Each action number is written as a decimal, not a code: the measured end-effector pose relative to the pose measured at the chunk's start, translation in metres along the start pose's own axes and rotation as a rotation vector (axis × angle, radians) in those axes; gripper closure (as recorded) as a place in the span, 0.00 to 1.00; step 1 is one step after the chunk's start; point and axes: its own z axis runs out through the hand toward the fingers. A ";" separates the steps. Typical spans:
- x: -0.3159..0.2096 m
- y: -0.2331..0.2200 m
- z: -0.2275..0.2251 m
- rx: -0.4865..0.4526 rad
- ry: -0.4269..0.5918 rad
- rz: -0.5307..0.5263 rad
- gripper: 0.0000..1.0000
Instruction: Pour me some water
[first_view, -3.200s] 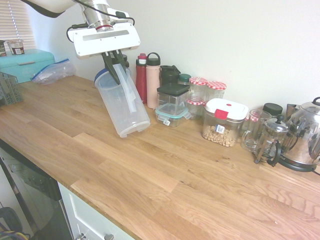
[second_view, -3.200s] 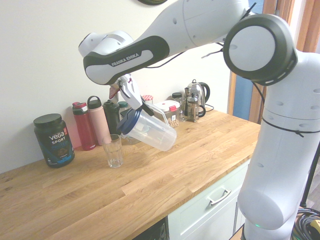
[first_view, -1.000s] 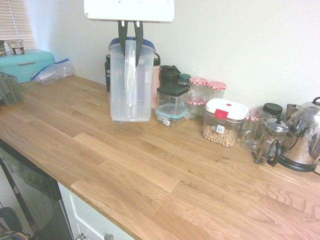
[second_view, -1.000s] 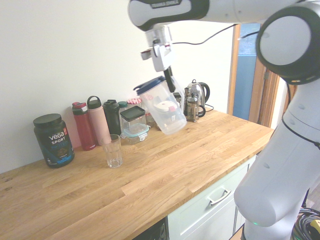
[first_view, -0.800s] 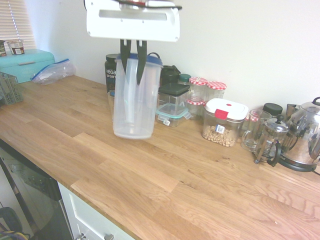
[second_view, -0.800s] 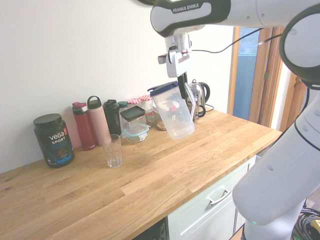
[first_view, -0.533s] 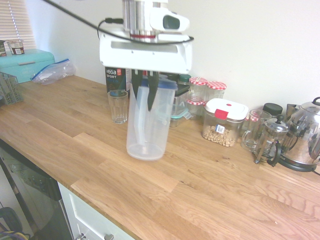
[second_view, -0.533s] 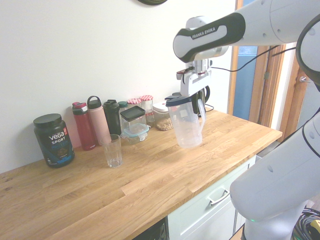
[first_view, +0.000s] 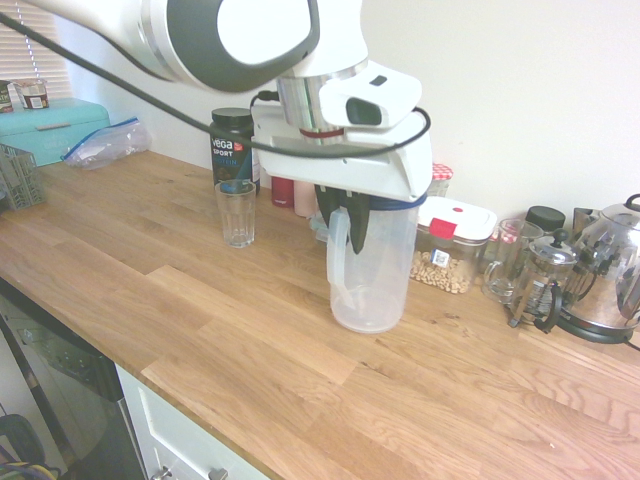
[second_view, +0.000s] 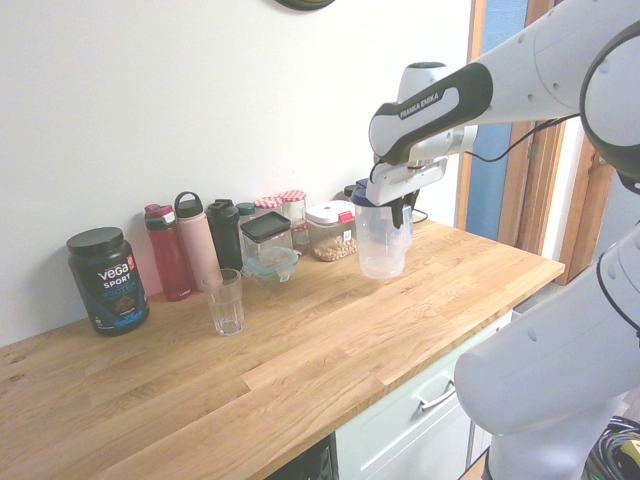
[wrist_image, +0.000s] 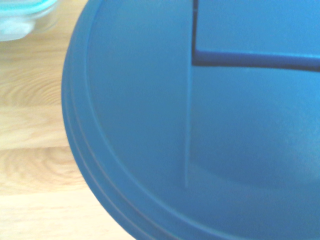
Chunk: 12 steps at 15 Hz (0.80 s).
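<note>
Blue lid (wrist_image: 150, 110) fills wrist view | exterior views: fingers (first_view: 357, 235) gripping pitcher handle (first_view: 337, 250)

"VEGA SPORT" on the dark tub (second_view: 108, 283)

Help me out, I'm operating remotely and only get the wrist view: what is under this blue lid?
Observer: A translucent pitcher, upright, with its handle at the gripper.
Operator: Is there a glass out for the water?
Observer: Yes, a clear glass stands upright on the counter, apart from the pitcher.
Operator: What is close behind that glass?
Observer: In the first exterior view, a dark Vega tub.
</note>
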 end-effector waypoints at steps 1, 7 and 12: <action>-0.004 0.002 0.012 -0.005 -0.014 0.006 1.00; -0.006 0.002 0.034 -0.005 -0.043 0.023 1.00; -0.001 0.000 0.039 -0.002 -0.047 0.030 0.00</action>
